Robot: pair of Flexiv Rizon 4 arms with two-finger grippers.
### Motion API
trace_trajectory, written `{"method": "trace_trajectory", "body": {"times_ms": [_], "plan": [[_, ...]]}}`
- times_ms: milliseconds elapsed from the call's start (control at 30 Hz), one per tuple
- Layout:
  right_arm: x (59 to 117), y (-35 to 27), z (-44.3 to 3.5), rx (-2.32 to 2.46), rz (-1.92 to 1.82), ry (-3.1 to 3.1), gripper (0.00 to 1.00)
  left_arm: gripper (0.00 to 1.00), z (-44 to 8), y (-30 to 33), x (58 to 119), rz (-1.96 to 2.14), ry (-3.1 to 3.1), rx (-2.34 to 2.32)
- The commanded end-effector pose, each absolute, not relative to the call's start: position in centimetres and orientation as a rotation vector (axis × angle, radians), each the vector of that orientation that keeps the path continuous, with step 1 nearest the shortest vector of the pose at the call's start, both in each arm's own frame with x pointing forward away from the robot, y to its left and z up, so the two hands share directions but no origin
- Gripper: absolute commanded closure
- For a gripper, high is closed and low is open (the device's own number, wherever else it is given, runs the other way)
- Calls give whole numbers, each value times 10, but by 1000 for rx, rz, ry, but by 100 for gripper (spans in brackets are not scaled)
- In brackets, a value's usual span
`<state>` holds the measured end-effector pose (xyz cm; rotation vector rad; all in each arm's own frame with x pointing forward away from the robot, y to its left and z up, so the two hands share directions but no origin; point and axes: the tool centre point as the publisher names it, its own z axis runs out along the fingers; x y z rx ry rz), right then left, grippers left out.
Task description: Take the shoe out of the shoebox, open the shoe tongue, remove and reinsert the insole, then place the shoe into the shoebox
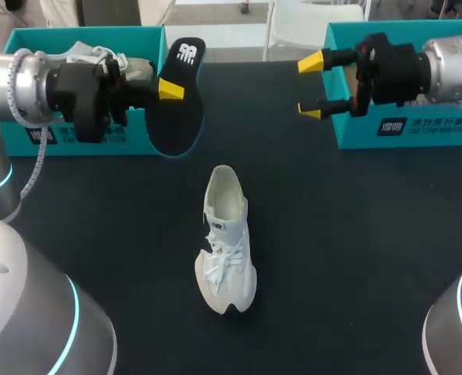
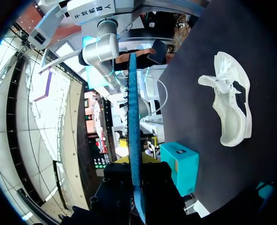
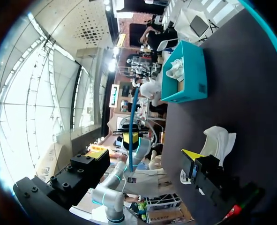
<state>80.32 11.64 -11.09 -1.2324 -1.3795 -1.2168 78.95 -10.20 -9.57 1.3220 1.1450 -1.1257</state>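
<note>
A white shoe (image 1: 227,241) lies on the dark table, near the middle, with its laces loose. My left gripper (image 1: 170,89) hovers in front of the left teal shoebox (image 1: 27,37), shut on a black insole (image 1: 178,101) held up on edge. In the left wrist view the insole (image 2: 133,112) runs edge-on, straight out from between the fingers, and the shoe (image 2: 230,102) lies off to one side. My right gripper (image 1: 312,87) hangs open and empty in front of the right teal shoebox (image 1: 418,131). Its yellow fingertip (image 3: 190,154) shows near the shoe (image 3: 218,139).
A second pale shoe (image 1: 98,55) rests inside the left shoebox; the same box (image 3: 185,82) and shoe show in the right wrist view. The arms' grey bases (image 1: 35,312) stand at the near corners. Bare dark tabletop (image 1: 348,234) surrounds the white shoe.
</note>
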Motion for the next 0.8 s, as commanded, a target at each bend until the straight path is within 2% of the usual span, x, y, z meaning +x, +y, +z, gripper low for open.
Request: {"method": "trace_trajectory", "body": {"times_ms": [33,200,367,633,800], "plan": [[804,117,-111,-1232,-1214,-1380,0,100,-90,-107,784,-1288,1281,1268],[804,117,-111,-1232,-1214,-1380,0,100,-81,-111,775,-1599,1677,1094],[804,117,-111,-1232,-1214,-1380,0,100,-93,-112,775,-1779,1931,981],[804,117,-111,-1232,-1214,-1380,0,100,-108,-115,774,-2089,2033,673],[804,117,-111,-1232,-1214,-1380,0,100,-105,-117,773,-2063,2002,658]]}}
